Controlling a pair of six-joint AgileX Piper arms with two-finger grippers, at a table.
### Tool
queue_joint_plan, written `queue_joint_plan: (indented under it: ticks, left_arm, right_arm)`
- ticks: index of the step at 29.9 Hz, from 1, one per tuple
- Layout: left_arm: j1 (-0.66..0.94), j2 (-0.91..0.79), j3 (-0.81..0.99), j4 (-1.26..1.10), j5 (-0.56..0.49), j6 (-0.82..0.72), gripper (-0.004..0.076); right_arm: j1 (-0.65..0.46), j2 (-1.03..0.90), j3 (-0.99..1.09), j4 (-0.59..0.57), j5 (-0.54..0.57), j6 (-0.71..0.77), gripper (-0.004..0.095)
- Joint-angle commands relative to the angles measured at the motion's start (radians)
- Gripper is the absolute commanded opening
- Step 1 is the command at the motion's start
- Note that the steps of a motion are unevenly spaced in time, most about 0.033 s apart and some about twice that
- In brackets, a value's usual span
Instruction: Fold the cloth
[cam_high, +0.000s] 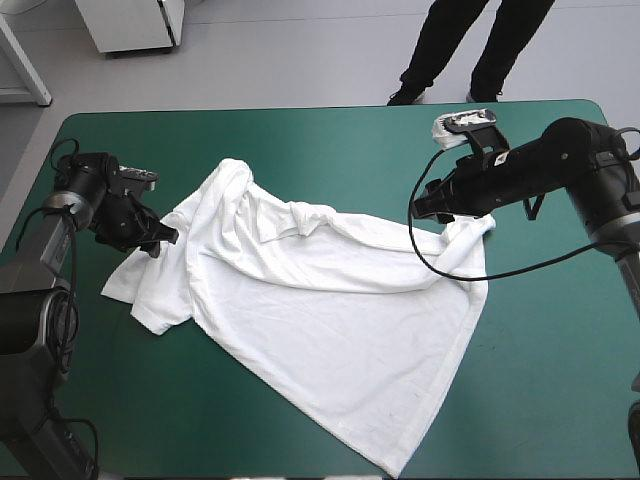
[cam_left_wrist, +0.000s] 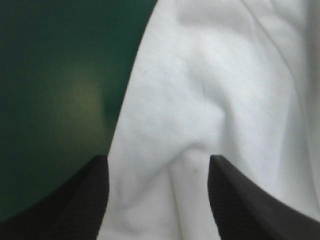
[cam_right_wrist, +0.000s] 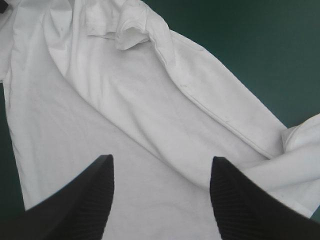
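The white T-shirt (cam_high: 320, 300) lies spread but rumpled across the middle of the teal-green table, with a bunched fold near its collar (cam_high: 300, 215). My left gripper (cam_high: 158, 240) is low at the shirt's left sleeve edge. In the left wrist view this gripper (cam_left_wrist: 158, 160) is open, and a ridge of the T-shirt (cam_left_wrist: 200, 100) lies between its black fingers. My right gripper (cam_high: 428, 206) hovers by the shirt's far right corner. Seen from the right wrist, it (cam_right_wrist: 162, 160) is open above the T-shirt (cam_right_wrist: 125, 125), holding nothing.
Bare teal-green cover (cam_high: 560, 330) lies right of the shirt and along the near left (cam_high: 150, 400). The far strip of the table (cam_high: 300, 135) is bare too.
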Motion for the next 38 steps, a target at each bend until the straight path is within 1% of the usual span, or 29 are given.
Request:
queue_joint_plan:
  ticks: [1, 5, 7, 9, 10, 12, 13, 15, 16, 17, 18, 21, 25, 28, 34, 38]
  left_arm:
    - [0.0, -0.021, -0.031, -0.042, -0.005, 0.013, 0.0431]
    - [0.0, 0.008, -0.031, -0.046, 0.011, 0.017, 0.043]
    - [0.0, 0.013, -0.031, -0.042, 0.007, 0.017, 0.0424]
    - [0.0, 0.017, -0.031, -0.042, -0.001, 0.017, 0.0399]
    - [0.0, 0.019, -0.031, -0.042, -0.005, 0.017, 0.0374]
    - [0.0, 0.024, -0.031, -0.042, -0.006, 0.019, 0.0295]
    - [0.0, 0.031, -0.031, -0.042, -0.001, 0.019, 0.0223]
    - [0.0, 0.041, -0.031, -0.042, -0.001, 0.019, 0.0116]
    - [0.0, 0.043, -0.031, -0.042, -0.003, 0.019, 0.0041]
    - [0.0, 0.051, -0.031, -0.042, -0.003, 0.019, -0.0004]
    - [0.0, 0.053, -0.031, -0.042, -0.002, 0.019, -0.0019]
    - [0.0, 0.065, -0.031, -0.042, 0.007, 0.019, -0.002]
    - [0.003, 0.063, -0.031, -0.025, -0.002, 0.013, -0.002]
    - [0.033, 0.063, -0.031, -0.038, 0.007, -0.011, -0.002]
    - [0.154, 0.059, -0.034, 0.046, 0.008, -0.026, -0.0022]
    - [0.251, 0.059, -0.102, 0.041, 0.001, -0.027, -0.0022]
  right_arm:
    - [0.001, -0.042, -0.022, 0.035, -0.033, -0.005, 0.0523]
    - [0.001, -0.042, -0.022, 0.035, -0.033, -0.005, 0.0467]
    - [0.001, -0.042, -0.022, 0.035, -0.031, -0.005, 0.0459]
    - [0.001, -0.042, -0.022, 0.038, -0.028, -0.005, 0.0459]
    - [0.001, -0.042, -0.022, 0.038, -0.028, -0.005, 0.0459]
    - [0.001, -0.042, -0.022, 0.043, -0.027, -0.005, 0.0459]
    - [0.001, -0.042, -0.022, 0.046, -0.027, -0.005, 0.0459]
    - [0.001, -0.042, -0.022, 0.06, -0.025, -0.005, 0.0459]
    - [0.001, -0.042, -0.022, 0.072, -0.023, -0.005, 0.0459]
    - [0.001, -0.042, -0.022, 0.081, -0.023, -0.005, 0.0459]
    - [0.001, -0.042, -0.022, 0.085, -0.021, -0.005, 0.0459]
    - [0.001, -0.042, -0.022, 0.085, -0.021, -0.005, 0.0457]
    - [0.001, -0.047, -0.022, 0.087, -0.019, -0.005, 0.0418]
    - [0.001, -0.059, -0.022, 0.087, -0.017, -0.005, 0.0399]
    - [0.001, -0.083, -0.022, 0.09, -0.013, 0.005, 0.0399]
    - [0.001, -0.082, -0.022, 0.118, -0.013, 0.005, 0.0398]
